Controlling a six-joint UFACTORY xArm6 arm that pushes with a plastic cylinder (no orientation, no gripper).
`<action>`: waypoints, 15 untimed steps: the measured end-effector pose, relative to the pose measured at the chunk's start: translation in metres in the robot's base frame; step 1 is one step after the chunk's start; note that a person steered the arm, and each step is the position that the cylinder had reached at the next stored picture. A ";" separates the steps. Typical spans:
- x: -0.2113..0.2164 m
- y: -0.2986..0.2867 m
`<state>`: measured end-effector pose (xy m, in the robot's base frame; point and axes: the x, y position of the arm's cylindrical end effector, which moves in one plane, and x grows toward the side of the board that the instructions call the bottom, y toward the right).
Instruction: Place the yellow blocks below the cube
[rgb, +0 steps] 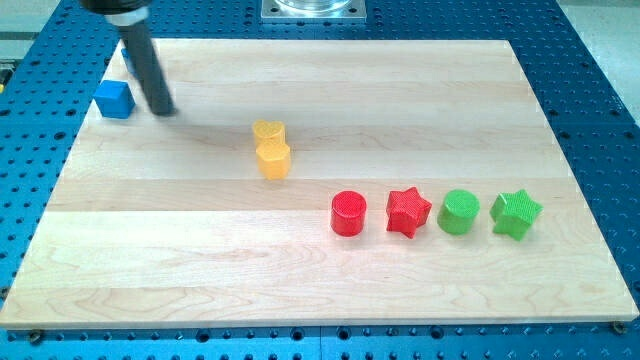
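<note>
My tip (165, 110) holds nothing, having no jaws, just right of the blue cube (115, 99), far from the two touching yellow blocks (270, 148) it must push.

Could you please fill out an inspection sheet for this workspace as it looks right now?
Surface: wooden board lying on a blue perforated table; no marks seen.
Job's things: blue cube at the board's top left edge; two yellow blocks, touching, one above the other, near the board's middle, to the right of the cube and lower in the view.
Clutter: red cylinder, red star, green cylinder, green star in a row at the view's lower right.
Pincer: none fitted; my tip sits just right of the blue cube, well left of the yellow blocks.
Cables: nothing seen.
Surroundings: metal base plate at the view's top.
</note>
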<state>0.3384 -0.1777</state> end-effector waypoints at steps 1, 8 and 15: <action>0.001 0.084; 0.063 0.137; 0.055 0.026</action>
<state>0.3934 -0.1517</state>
